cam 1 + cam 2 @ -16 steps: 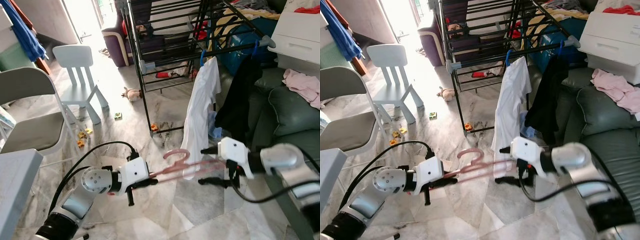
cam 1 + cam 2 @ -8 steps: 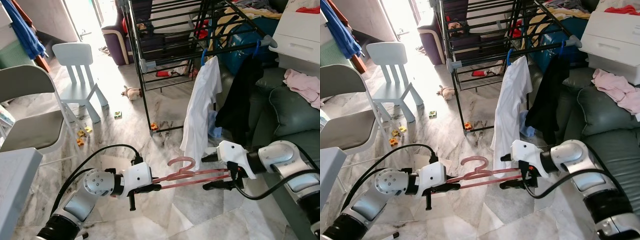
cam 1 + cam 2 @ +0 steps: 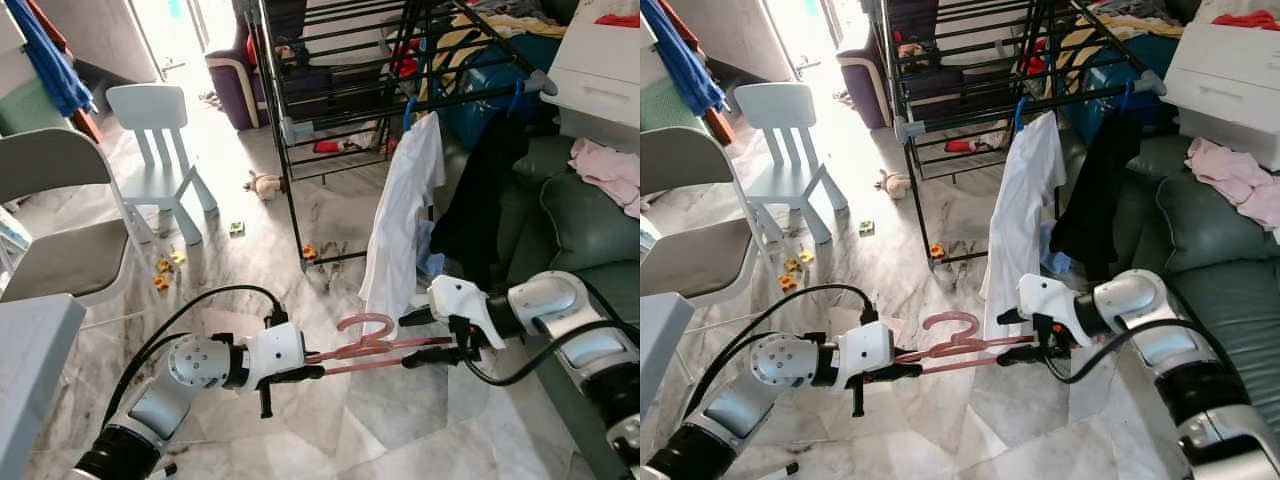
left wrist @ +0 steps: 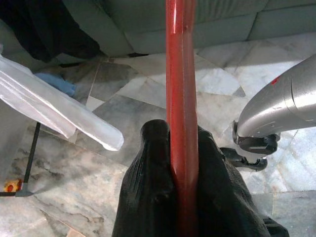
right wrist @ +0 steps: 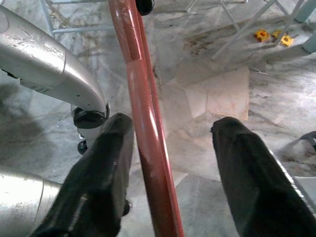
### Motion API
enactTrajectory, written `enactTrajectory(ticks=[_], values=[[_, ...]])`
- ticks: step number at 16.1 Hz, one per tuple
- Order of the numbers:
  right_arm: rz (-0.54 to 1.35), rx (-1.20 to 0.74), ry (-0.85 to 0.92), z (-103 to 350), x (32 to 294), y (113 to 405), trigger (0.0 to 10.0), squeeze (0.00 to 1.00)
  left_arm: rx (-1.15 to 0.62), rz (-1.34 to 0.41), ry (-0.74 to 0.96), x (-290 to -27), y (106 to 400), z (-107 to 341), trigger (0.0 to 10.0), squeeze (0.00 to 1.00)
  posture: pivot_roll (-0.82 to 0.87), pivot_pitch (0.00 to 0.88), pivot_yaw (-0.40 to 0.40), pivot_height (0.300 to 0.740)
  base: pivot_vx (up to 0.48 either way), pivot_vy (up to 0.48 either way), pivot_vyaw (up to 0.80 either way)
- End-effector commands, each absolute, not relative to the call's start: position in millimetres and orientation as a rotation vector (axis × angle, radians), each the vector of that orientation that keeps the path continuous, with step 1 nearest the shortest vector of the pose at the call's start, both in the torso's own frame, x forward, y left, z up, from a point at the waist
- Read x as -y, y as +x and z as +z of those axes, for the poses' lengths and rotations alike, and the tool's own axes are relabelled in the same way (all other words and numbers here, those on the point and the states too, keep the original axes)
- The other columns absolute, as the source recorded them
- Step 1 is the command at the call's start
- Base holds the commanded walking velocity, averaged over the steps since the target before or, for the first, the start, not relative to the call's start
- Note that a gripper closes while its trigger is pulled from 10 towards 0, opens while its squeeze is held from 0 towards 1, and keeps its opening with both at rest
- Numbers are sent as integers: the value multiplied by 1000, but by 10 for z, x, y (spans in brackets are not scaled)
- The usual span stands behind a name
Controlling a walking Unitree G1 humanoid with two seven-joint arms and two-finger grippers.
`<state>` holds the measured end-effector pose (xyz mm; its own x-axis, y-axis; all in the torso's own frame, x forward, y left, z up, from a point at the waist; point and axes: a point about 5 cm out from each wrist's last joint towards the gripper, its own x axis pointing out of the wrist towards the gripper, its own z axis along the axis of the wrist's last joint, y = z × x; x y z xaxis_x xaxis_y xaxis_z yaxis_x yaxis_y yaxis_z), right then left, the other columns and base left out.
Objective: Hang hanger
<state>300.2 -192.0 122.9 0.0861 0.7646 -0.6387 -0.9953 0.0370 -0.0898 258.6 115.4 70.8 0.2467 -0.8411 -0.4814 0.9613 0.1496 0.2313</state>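
Fingers (image 4: 153, 187) of my left gripper (image 3: 308, 374) pinch one end of the pink plastic hanger (image 3: 372, 345), held level above the marble floor (image 3: 330, 430) before the black metal drying rack (image 3: 330, 90). My right gripper (image 3: 432, 337) straddles the far end, fingers (image 5: 103, 177) spread wide, near the white shirt (image 3: 400, 220).
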Motion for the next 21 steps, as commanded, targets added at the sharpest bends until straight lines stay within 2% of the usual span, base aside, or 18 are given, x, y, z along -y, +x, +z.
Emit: enactTrajectory(ticks=[1, 10, 19, 20, 21], values=[[1476, -464, -621, 1292, 1859, 3042, 0, 0, -256, -1316, 579, -1172, 2609, 735, 10000, 0, -149, 0, 94, 740, 0, 0, 0], [1528, -562, -602, 1178, 1963, 2997, 0, 0, -247, -1306, 583, -1174, 2638, 748, 10000, 0, -146, 0, 89, 740, 0, 0, 0], [1421, -487, -571, 1168, 1943, 3069, 0, 0, -267, -1293, 556, -1172, 2622, 704, 10000, 0, -155, 0, 85, 740, 0, 0, 0], [1366, -464, -559, 1166, 1939, 3105, 0, 0, -291, -1288, 511, -1174, 2621, 695, 10000, 1000, -158, 0, 82, 740, 0, 0, 0], [1349, -457, -552, 1162, 1944, 3110, 0, 0, -300, -1286, 498, -1176, 2615, 691, 10000, 1000, -157, 0, 80, 740, 0, 0, 0]])
